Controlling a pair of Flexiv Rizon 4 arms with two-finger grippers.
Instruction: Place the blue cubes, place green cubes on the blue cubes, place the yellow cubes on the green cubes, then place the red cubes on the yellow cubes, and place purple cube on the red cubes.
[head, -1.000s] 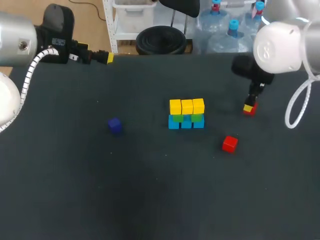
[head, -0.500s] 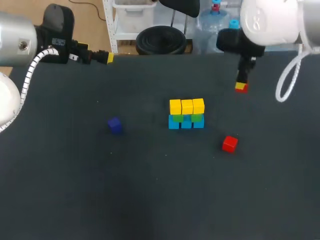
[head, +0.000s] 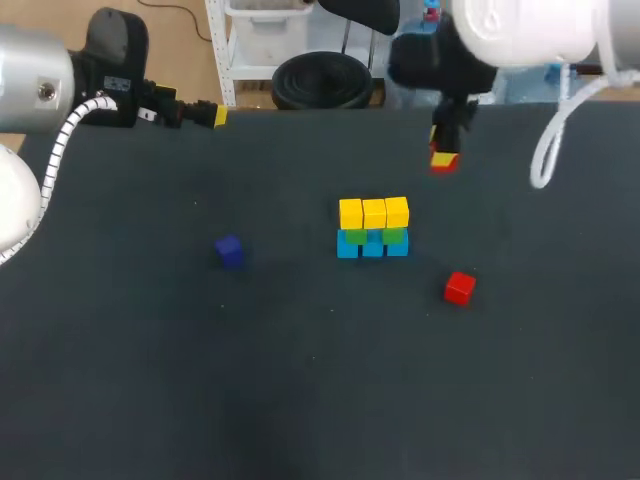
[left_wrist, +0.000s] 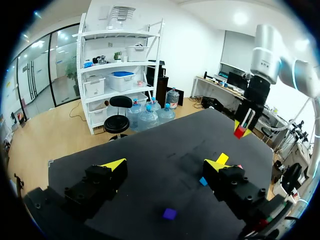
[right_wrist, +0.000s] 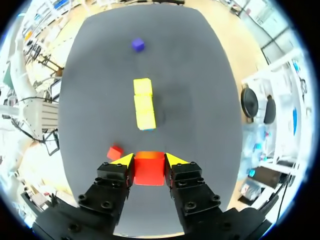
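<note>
A stack (head: 373, 228) stands mid-table: a row of three blue cubes, green cubes on them, yellow cubes (right_wrist: 143, 102) on top. My right gripper (head: 444, 158) hangs in the air behind and to the right of the stack, shut on a red cube (right_wrist: 149, 168). A second red cube (head: 459, 288) lies on the table to the stack's front right. The purple cube (head: 229, 250) sits to the stack's left. My left gripper (head: 208, 115) is open and empty at the table's far left edge, its yellow fingertips (left_wrist: 115, 164) spread wide.
The dark table (head: 300, 380) has bare surface in front of the stack and around the purple cube (left_wrist: 169, 213). My right arm (left_wrist: 265, 55) rises above the far right side.
My right gripper has lifted the red cube off the table and carried it up and to the left, toward the stack. The left arm has kept still.
</note>
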